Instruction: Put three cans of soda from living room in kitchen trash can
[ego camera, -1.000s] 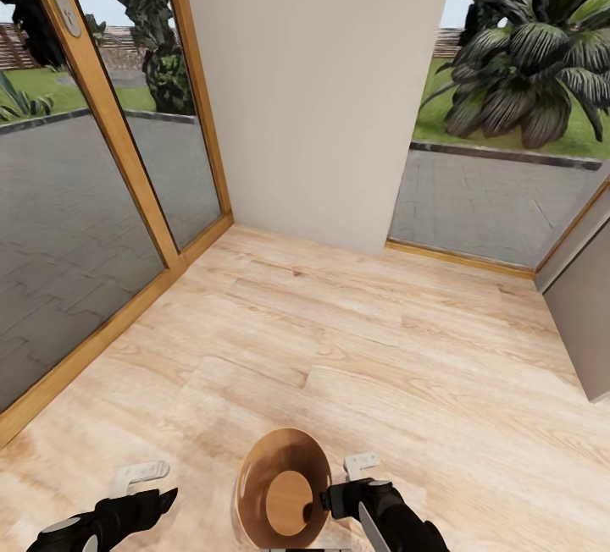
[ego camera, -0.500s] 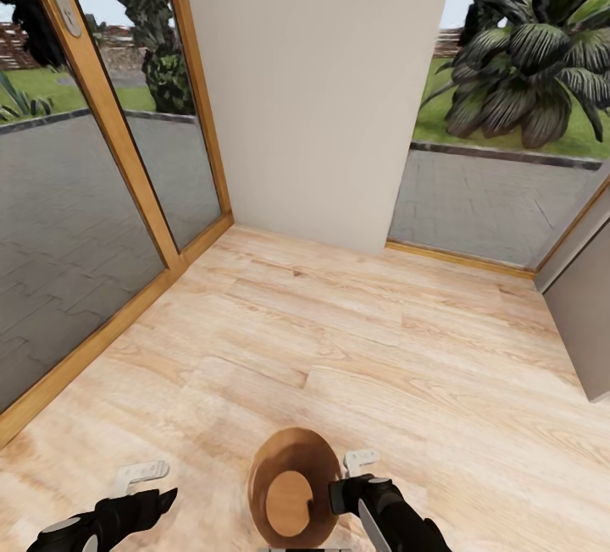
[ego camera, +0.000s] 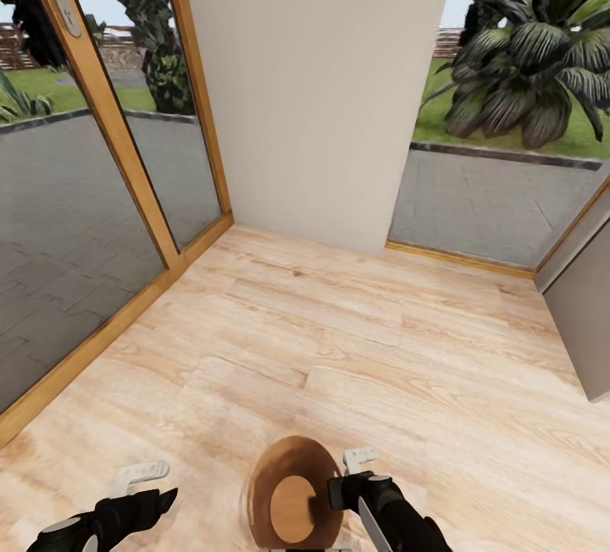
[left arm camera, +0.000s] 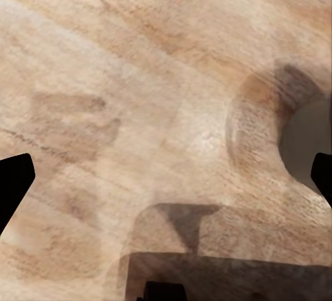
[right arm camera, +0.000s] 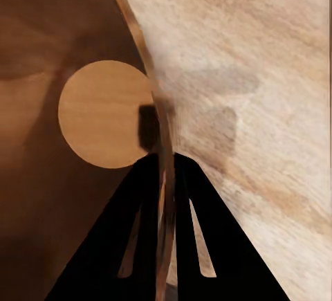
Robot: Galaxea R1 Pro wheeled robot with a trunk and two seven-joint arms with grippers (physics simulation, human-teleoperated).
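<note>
At the near edge of the head view, between the two arms, the tash can (ego camera: 292,493) hung off the pale wood floor (ego camera: 356,340), its tan inside and round bottom facing the camera. The right gripper (right arm camera: 163,169) was clamped on its rim: in the right wrist view the two black fingers (right arm camera: 138,197) sat tight on either side of the thin wall, one inside and one outside. The left gripper (ego camera: 157,497) hovered near the bin's left, well apart from it; its fingertips sat wide apart at the edges of the left wrist view over bare floor, holding nothing.

No soda can was visible, and the bin looked empty.

I judged the bin light and stiff, since a pinch on one side of the rim carried it. That hold is off-centre, so the bin would likely tilt or swing about the fingers, and the smooth thin wall could slip under a quick turn. A second hold by the free gripper on the rim's opposite side would probably steady it.

Open floor stretched ahead. A wood-framed glass door (ego camera: 93,196) ran along the left, a white wall (ego camera: 313,95) closed the far side with a window (ego camera: 500,179) to its right, and a grey cabinet side (ego camera: 585,306) stood at the right, so the widest room lay in the middle.
</note>
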